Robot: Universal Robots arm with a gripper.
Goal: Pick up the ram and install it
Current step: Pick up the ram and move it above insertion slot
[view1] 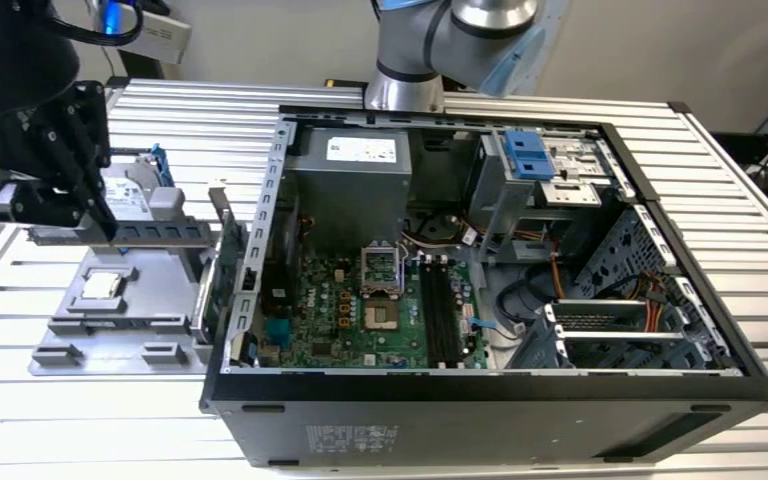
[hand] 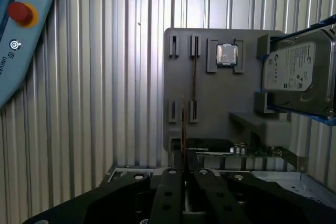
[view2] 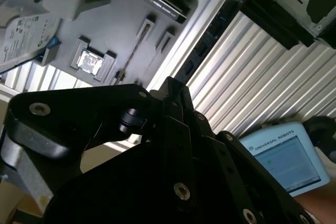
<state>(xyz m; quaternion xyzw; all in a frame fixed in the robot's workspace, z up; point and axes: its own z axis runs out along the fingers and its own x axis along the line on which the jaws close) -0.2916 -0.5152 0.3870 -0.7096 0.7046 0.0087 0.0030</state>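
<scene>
Long, flat grey-green ram (view1: 157, 233), dark-chipped

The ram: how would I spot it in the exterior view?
Find the open computer case, then the grey tray beside it on the exterior view's left. The ram is the long flat stick in the black gripper over that tray. Unlike the boxy silver hard drive behind it, it is narrow with a row of dark chips.
</scene>
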